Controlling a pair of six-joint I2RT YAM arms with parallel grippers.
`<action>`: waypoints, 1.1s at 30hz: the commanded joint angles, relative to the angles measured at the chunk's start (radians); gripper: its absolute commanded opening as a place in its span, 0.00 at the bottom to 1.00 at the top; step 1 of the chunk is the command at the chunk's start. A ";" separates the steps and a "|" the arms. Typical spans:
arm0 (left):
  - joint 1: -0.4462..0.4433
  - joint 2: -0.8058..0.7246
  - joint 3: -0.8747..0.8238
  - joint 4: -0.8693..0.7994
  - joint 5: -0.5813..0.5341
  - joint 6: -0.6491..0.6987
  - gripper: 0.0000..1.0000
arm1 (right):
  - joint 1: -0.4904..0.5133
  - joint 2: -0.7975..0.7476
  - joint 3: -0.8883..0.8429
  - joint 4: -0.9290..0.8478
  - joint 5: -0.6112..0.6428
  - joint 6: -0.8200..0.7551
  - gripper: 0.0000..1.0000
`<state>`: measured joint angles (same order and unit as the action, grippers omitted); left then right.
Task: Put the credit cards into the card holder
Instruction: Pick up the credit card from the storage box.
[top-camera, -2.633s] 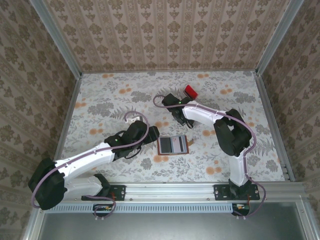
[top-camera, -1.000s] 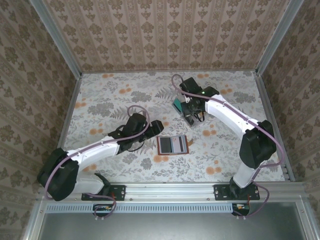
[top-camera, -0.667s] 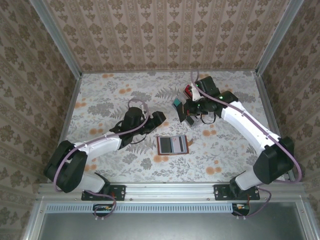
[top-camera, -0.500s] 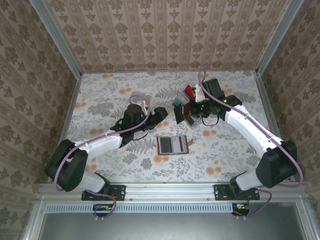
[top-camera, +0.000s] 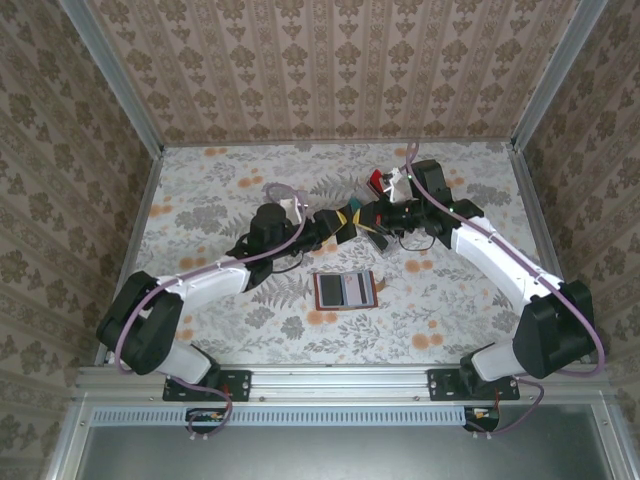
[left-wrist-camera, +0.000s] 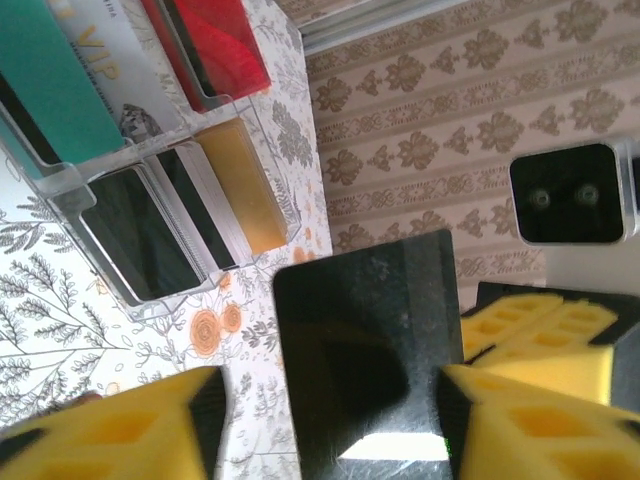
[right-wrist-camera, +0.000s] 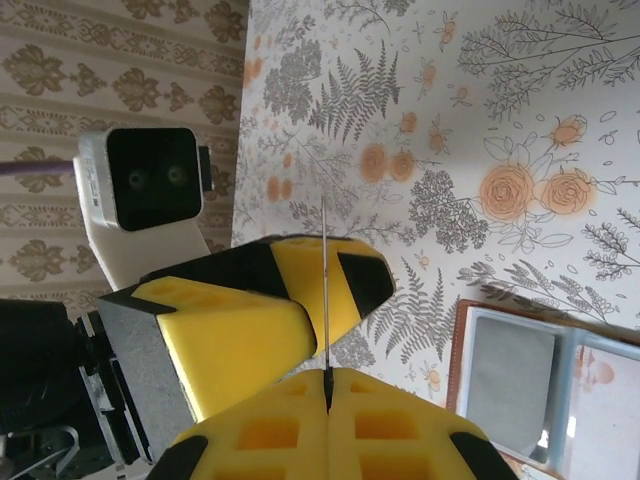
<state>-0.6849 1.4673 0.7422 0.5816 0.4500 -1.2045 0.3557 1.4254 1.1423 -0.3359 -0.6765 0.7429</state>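
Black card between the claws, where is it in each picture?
Top view: the black card is near the middle, where both claws meet, tiny.
Left wrist view: bottom middle, flat face showing, between yellow fingers.
Right wrist view: a thin line, edge-on, pinched by the right claw.
Shared landmark: the flowery table.
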 joint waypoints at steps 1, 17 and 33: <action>-0.006 -0.001 0.027 0.049 0.012 -0.009 0.43 | -0.010 -0.023 -0.021 0.048 -0.036 0.037 0.00; -0.011 -0.001 0.004 0.166 0.026 -0.082 0.00 | -0.043 0.006 -0.079 0.262 -0.176 0.155 0.20; -0.008 -0.043 -0.041 0.061 0.000 -0.076 0.51 | -0.085 -0.020 -0.084 0.152 -0.108 0.057 0.02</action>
<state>-0.6868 1.4639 0.7296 0.7258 0.4503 -1.3079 0.2836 1.4399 1.0611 -0.0834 -0.8520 0.8791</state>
